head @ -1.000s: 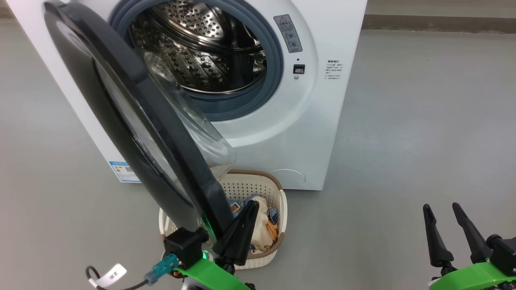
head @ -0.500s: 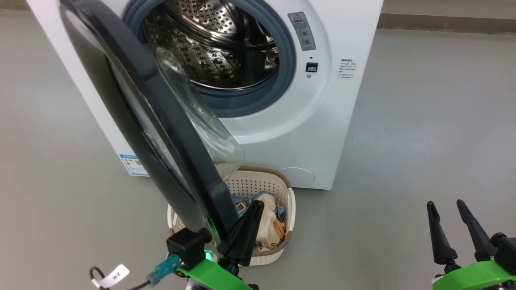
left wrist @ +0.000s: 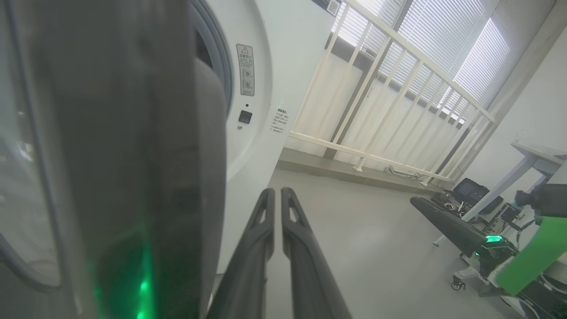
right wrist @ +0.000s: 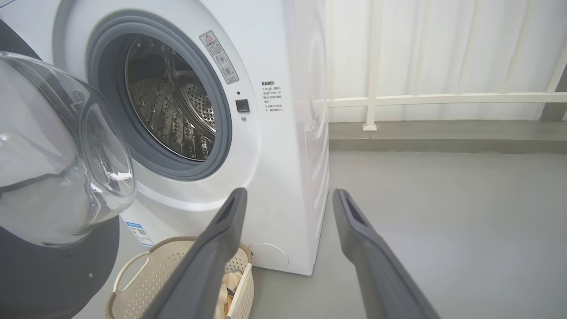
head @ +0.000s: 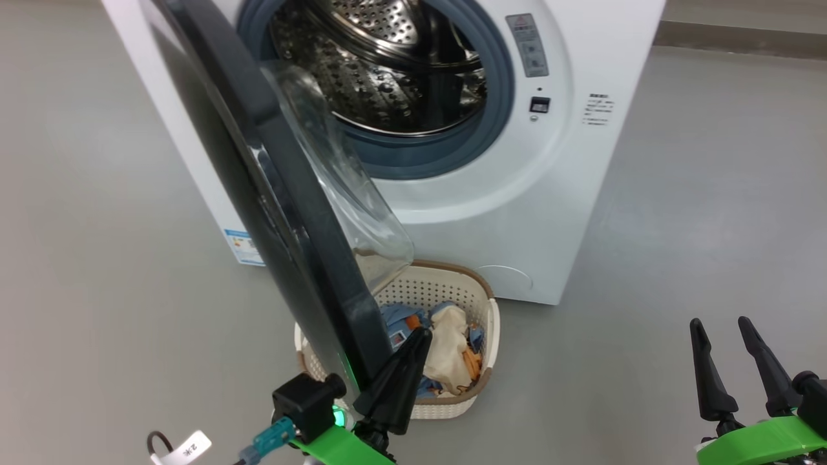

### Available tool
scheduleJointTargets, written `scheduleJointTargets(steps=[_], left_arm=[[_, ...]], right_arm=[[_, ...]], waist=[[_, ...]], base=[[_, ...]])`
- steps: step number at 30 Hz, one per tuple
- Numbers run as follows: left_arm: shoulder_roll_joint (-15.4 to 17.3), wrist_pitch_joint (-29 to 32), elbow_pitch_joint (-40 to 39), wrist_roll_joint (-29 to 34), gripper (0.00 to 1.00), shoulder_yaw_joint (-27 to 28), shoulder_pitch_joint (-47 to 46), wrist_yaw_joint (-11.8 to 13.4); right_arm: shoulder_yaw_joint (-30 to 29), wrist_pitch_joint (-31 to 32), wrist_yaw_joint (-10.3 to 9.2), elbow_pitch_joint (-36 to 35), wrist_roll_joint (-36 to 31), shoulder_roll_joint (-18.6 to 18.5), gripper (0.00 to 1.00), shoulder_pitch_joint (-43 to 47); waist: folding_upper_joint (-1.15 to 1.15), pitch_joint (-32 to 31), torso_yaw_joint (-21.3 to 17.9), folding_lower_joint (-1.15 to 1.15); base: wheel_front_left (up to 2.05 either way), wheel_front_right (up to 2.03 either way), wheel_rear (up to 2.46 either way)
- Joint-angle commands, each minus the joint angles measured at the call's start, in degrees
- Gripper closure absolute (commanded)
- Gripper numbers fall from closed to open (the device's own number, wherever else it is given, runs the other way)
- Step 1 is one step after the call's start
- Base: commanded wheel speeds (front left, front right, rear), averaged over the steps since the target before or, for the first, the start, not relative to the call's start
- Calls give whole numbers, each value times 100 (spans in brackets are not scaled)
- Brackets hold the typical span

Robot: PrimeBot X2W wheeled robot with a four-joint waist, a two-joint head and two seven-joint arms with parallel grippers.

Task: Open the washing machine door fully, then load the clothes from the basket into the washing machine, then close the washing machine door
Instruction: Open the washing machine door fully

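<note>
The white washing machine (head: 581, 161) stands with its steel drum (head: 400, 71) exposed. Its black-rimmed washing machine door (head: 284, 194) hangs swung out to the left, with the glass bulge (right wrist: 66, 155) facing the drum. Below the door stands the cream basket (head: 452, 278), holding light blue and cream clothes (head: 449, 349). My left gripper (head: 420, 336) is shut and empty, close beside the inner side of the door's lower rim (left wrist: 133, 155). In its wrist view the left gripper (left wrist: 277, 191) points past the machine's front. My right gripper (head: 720, 323) stands open and empty over bare floor at lower right, also seen as the right gripper (right wrist: 290, 193).
Grey floor (head: 678, 226) spreads to the right of the machine. A white railing (left wrist: 398, 110) with blinds runs behind it. A table leg (left wrist: 522, 173) and a dark case (left wrist: 469, 190) stand far right. A cable with a white tag (head: 187, 445) hangs at lower left.
The whole head picture has shifted to the right, so the camera moved. The door now looks more edge-on. My left gripper stays shut by its lower rim; the right stays open.
</note>
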Motion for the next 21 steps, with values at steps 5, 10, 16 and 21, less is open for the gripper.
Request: scheduleJointTargets(steps=[5, 10, 16, 21], left_arm=[[274, -7, -236, 58, 100, 342, -44, 173], [319, 59, -359, 61, 100, 315, 7, 229], [402, 150, -546, 115, 100, 257, 105, 327], [484, 215, -723, 161, 100, 228, 229, 438]], right_arm=[[58, -70, 25, -168, -78, -89, 0, -64], [58, -70, 25, -187, -94, -110, 0, -92], [35, -70, 25, -198, -105, -135, 0, -94], [38, -70, 25, -196, -103, -145, 0, -92]], waist=[[0, 25, 313, 0], [0, 43, 531, 0], [0, 75, 802, 0], [0, 90, 1026, 0]], base=[[0, 0, 0], [0, 0, 0], [0, 0, 0], [0, 0, 0]])
